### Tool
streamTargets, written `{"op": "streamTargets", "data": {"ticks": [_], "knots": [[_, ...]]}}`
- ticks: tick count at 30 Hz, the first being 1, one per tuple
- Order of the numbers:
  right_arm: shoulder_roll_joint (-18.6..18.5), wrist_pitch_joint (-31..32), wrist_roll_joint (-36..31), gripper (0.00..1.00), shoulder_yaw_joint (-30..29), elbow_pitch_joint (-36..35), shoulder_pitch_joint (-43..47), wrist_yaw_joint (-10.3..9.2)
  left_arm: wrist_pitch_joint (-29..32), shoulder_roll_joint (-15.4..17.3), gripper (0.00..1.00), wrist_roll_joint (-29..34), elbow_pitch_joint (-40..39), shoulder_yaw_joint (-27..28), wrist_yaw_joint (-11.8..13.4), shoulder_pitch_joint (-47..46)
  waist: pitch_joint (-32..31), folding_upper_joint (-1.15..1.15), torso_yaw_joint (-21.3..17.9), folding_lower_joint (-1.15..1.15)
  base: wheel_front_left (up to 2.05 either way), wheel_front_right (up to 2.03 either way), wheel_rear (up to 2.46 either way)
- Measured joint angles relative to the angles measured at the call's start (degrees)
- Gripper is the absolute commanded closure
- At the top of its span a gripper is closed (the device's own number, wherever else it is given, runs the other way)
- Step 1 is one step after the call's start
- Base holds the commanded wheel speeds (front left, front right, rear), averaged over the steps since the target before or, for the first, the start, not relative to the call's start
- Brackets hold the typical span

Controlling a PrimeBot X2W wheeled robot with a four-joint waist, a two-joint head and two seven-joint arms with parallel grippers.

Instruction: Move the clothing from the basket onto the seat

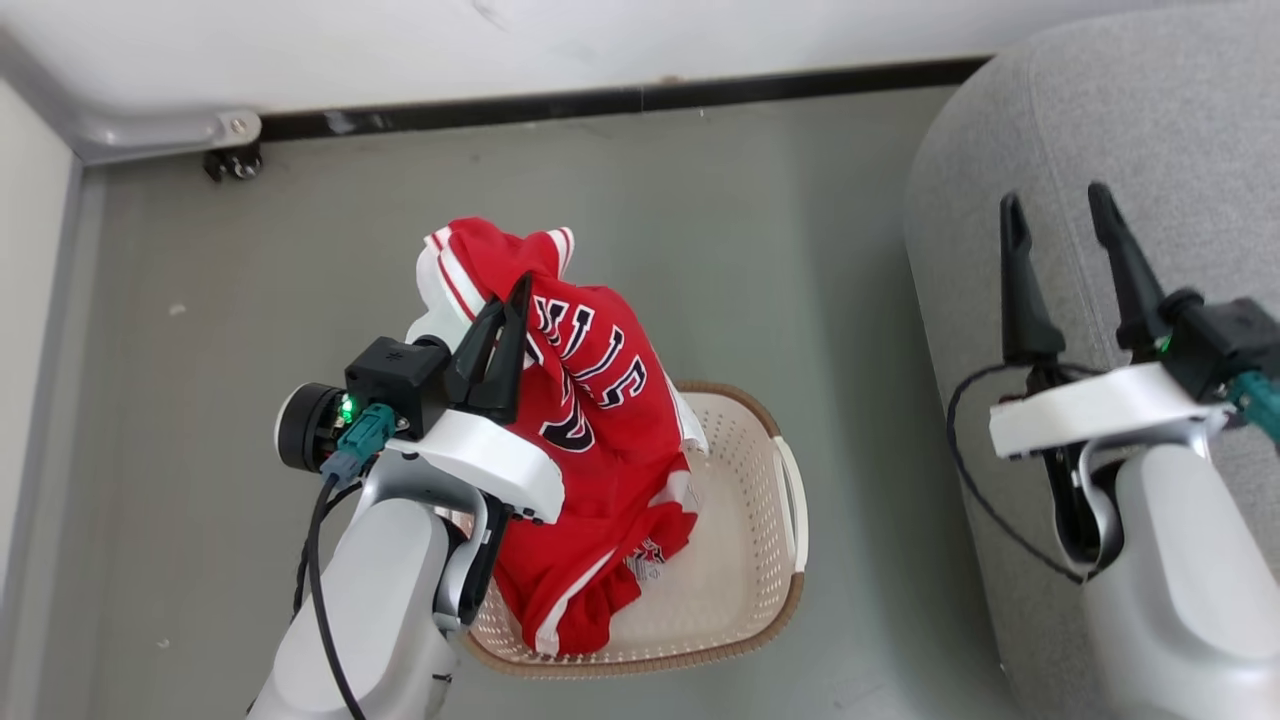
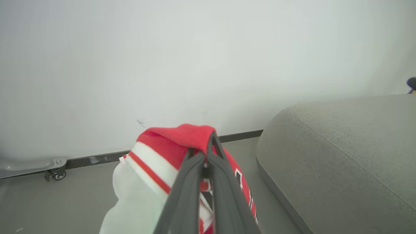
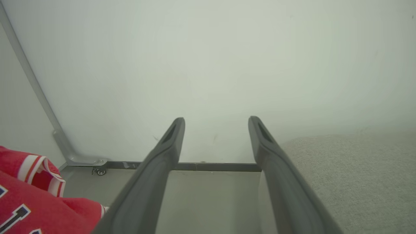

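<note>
Step in hand, as I read it: lift-out, about halfway.

Your left gripper, left of centre in the head view, was clamped tight on a fold of the clothing, near the white-striped trim. The left wrist view showed its fingers pressed together with red cloth pinched at the tips.

The clothing hung from that pinch in a tall drape at centre frame. Its lower end lay inside the basket at lower centre, so it wasn't clear of the rim. I couldn't tell whether the red mass was one garment or two.

The seat took the right edge of the frame, apart from the basket with bare floor between them. Your right gripper was over the seat, fingers spread wide and holding nothing.

Next move, my call: raise the left arm until the hem clears the rim, bring the right gripper left to grip the clothing, then let go with the left. It's soft cloth on a single pinch point. It could slip, or drag the basket if the tail snagged on the perforated wall.

Writing:
- **Letters:** bold black with white outline across the red front, turned sideways and creased. I got single strokes only, no full word.
- **Tag:** small and white with dark print, at the lower hem. Too small to read.
- **Brand:** none legible.
</note>
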Motion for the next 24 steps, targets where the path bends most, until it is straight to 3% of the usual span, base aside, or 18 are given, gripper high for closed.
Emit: {"op": "streamTargets", "data": {"ticks": [10, 22, 24], "knots": [[0.0, 0.0, 0.0, 0.00, 2.8, 0.5, 3.5, 0.00, 0.0, 0.1, 1.00, 0.2, -3.6, 2.0, 0.0, 0.3, -4.5, 0.00, 1.2, 0.00, 0.00, 0.00, 0.00], [-0.5, 0.8, 0.8, 0.00, 11.5, 0.1, 6.4, 0.01, 0.0, 0.3, 1.00, 1.0, -6.1, 2.3, -0.7, 2.5, -9.7, 0.00, 2.6, 0.00, 0.00, 0.00, 0.00], [-1.4, 1.2, 1.4, 0.00, 15.1, -0.2, 7.2, 0.00, 0.0, 0.3, 1.00, 1.1, -6.6, 1.9, -1.4, 2.5, -10.7, 0.00, 2.9, 0.00, 0.00, 0.00, 0.00]]}}
